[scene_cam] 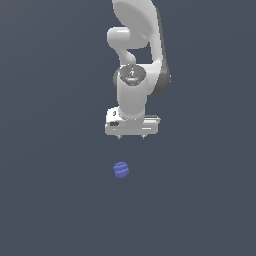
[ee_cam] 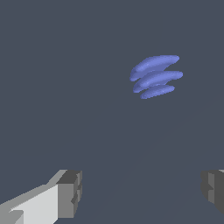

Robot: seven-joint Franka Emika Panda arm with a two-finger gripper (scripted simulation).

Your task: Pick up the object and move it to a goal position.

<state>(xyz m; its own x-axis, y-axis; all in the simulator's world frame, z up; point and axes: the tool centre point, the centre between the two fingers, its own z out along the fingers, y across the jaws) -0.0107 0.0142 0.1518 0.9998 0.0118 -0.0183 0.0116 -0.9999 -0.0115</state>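
blue banded object (scene_cam: 121, 170), white arm (scene_cam: 134, 95), grey fingers (ee_cam: 70, 192).

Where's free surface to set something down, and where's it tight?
Nearly everywhere: bare dark surface on both sides of the blue object and nearer the camera. The only tight spot is the gap between the object and the open gripper hanging above it.

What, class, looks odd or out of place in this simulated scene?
Only the small blue banded blob: in the wrist view it renders as separate stacked slivers with gaps between them, not one solid. It lies apart from the open white pincer. Nothing spilled or damaged.
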